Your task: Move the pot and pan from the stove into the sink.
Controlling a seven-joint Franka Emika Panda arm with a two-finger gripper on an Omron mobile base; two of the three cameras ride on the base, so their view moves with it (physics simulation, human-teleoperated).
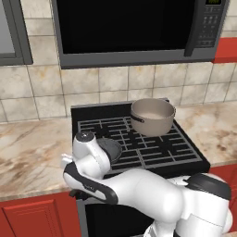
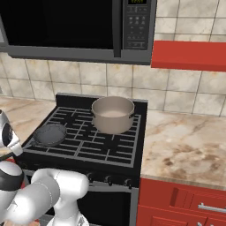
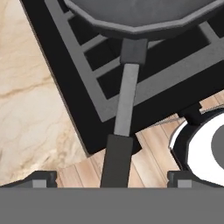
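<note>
- The pan (image 2: 50, 133) sat on the front left grate of the stove (image 2: 110, 150), its dark bowl shallow and round; in the left base view the pan (image 1: 110, 149) was partly hidden behind the robot's arm.
- In the hand view the pan (image 3: 144, 15) lay at the top, and its long handle (image 3: 122, 131) ran down the picture, passing over the stove's front edge and out above the wooden floor (image 3: 148, 151).
- The gripper (image 3: 111, 180) had its fingers spread wide apart, one tip (image 3: 39, 179) to each side of the handle's dark end, with clear gaps to both; nothing was clamped.
- The pot (image 1: 152, 116) stood upright on the rear right grate, well apart from the pan, and looked empty inside.
- A beige marble surface (image 2: 185, 145) flanked the stove on both sides.
- A black microwave (image 1: 134, 28) hung above the stove, against the tiled wall (image 1: 92, 88).
</note>
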